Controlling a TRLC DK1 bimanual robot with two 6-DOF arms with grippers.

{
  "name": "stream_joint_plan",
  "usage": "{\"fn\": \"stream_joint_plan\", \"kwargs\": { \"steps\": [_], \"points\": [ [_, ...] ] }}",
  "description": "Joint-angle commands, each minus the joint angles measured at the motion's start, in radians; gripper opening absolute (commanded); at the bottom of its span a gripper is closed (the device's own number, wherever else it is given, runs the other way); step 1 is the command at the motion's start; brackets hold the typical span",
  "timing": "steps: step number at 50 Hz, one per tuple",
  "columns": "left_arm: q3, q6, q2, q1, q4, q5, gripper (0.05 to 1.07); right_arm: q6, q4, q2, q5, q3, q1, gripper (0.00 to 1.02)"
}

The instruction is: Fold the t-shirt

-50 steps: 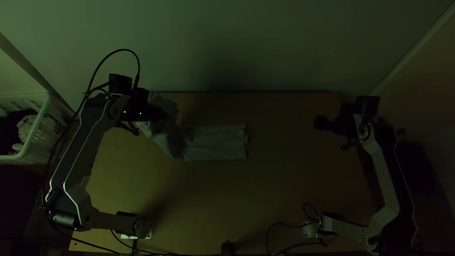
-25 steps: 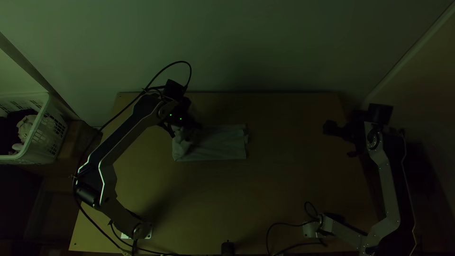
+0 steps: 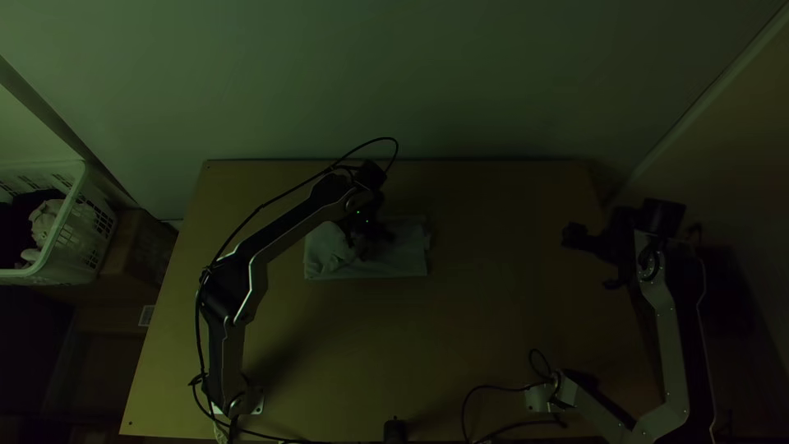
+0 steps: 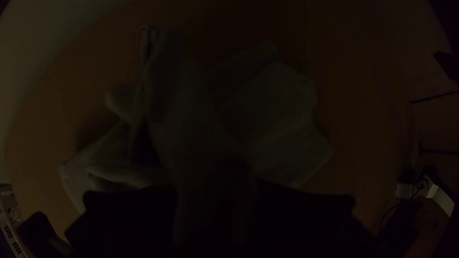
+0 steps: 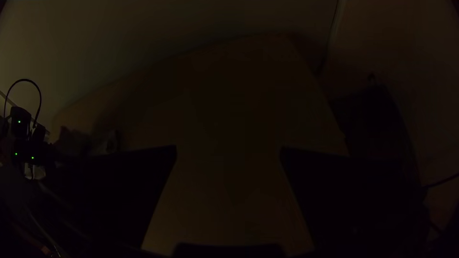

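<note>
"Grey t-shirt (image 3: 403, 256) sits just L of ctr in the top view, strip w/ rumpled L end. Risk?"

"My L gripper (image 3: 375, 238) is down over it; can't tell if it's got cloth. If so, backing off prob. drags the top layer & spoils the fold."

"R gripper (image 5: 229, 152)?"

"R side of top view, spread wide, holding nothing. Too far off to pin the far end if it slides, I'd say."

Left arm (image 3: 255, 261) bent, left gripper (image 3: 372, 240) low, right gripper (image 3: 587, 261) open
</note>
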Motion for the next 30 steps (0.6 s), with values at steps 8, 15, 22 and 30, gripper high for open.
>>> {"fn": "stream_joint_plan", "kwargs": {
  "steps": [8,15,22,30],
  "points": [
    [0.262,-0.046,0.134,-0.111,-0.110,0.026,1.03,-0.008,0.003,-0.054,0.004,-0.079,-0.012,0.99],
    [0.307,-0.057,0.170,-0.150,-0.110,0.075,1.03,-0.007,0.011,-0.068,0.004,-0.102,-0.014,0.99],
    [0.316,-0.095,0.172,-0.152,-0.118,0.245,1.03,-0.011,0.026,-0.068,0.004,-0.105,-0.043,0.99],
    [0.324,-0.103,0.172,-0.144,-0.108,0.276,1.03,-0.016,0.029,-0.068,0.004,-0.108,-0.062,0.99]
  ]
}}
